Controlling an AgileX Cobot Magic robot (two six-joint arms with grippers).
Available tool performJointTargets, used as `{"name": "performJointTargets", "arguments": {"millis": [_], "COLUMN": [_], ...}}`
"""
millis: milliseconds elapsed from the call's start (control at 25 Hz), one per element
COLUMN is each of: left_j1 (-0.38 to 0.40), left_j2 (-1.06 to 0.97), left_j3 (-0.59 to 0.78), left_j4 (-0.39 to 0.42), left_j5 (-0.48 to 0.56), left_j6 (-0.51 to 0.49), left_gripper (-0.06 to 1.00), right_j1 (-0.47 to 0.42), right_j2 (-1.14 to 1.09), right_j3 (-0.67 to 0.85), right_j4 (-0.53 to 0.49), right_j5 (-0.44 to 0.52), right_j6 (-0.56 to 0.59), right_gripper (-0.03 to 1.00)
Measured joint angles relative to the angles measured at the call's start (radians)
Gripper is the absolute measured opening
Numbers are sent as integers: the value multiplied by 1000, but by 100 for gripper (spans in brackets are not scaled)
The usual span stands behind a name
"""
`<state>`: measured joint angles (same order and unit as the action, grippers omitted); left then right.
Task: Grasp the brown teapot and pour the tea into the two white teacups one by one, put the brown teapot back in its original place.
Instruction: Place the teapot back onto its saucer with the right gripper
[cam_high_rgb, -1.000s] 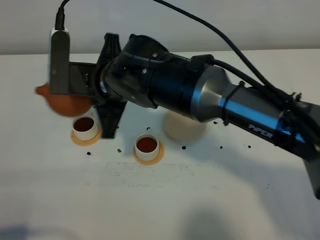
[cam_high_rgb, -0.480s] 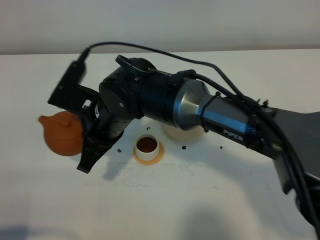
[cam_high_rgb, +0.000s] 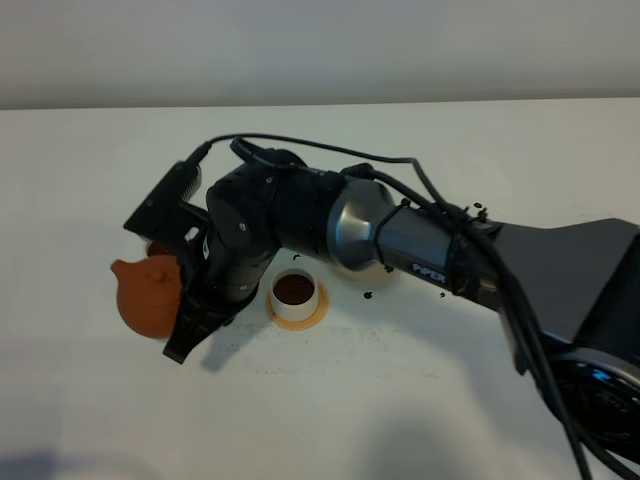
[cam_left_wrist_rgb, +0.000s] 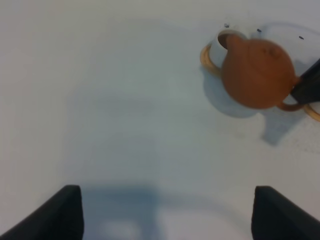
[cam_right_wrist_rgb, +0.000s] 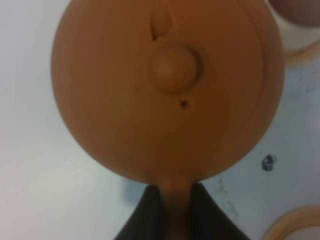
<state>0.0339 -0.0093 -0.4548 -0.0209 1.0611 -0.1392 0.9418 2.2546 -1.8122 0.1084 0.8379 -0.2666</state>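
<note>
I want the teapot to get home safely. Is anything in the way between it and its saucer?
Yes. The teapot hangs at the left, held by the right gripper. A full cup on its coaster stands roughly between it and the saucer, which the arm mostly hides.

Right arm stretched across the frame, its gripper clamped; left gripper idle with jaws apart.

The black-and-silver right arm (cam_high_rgb: 400, 235) enters from the lower right of the exterior high frame and runs up-left past the centre, its wrist bent downward at centre left. Its black right gripper (cam_right_wrist_rgb: 172, 200) has 2 fingers (cam_right_wrist_rgb: 150, 212) pinched tight on the loop handle of the reddish-brown clay teapot (cam_high_rgb: 150, 295). The left gripper (cam_left_wrist_rgb: 165, 215) shows only 2 dark fingertips (cam_left_wrist_rgb: 57, 215) in the bottom corners of its wrist view, spread wide apart and holding nothing.
</note>
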Motion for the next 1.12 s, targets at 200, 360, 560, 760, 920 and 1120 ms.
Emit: {"name": "performJointTargets", "arguments": {"millis": [200,360,560,760,920,1120], "left_j1": [0,0,0,0,0,0], "left_j2": [0,0,0,0,0,0], "left_j3": [0,0,0,0,0,0], "left_j4": [0,0,0,0,0,0], "left_j5": [0,0,0,0,0,0], "left_j6": [0,0,0,0,0,0], "left_gripper": [68,68,68,68,68,68], "right_j1": [0,0,0,-14,-47,-132], "right_j2": [40,57,52,11,-58,-124], "right_j3": [0,0,-1,-1,-1,-1], "right_j4": [1,6,6,8,14,18], "right_j5": [-1,0,0,15,43,62], "right_j6": [0,1,1,1,9,47], "right_gripper": [10,10,10,10,10,10]}}
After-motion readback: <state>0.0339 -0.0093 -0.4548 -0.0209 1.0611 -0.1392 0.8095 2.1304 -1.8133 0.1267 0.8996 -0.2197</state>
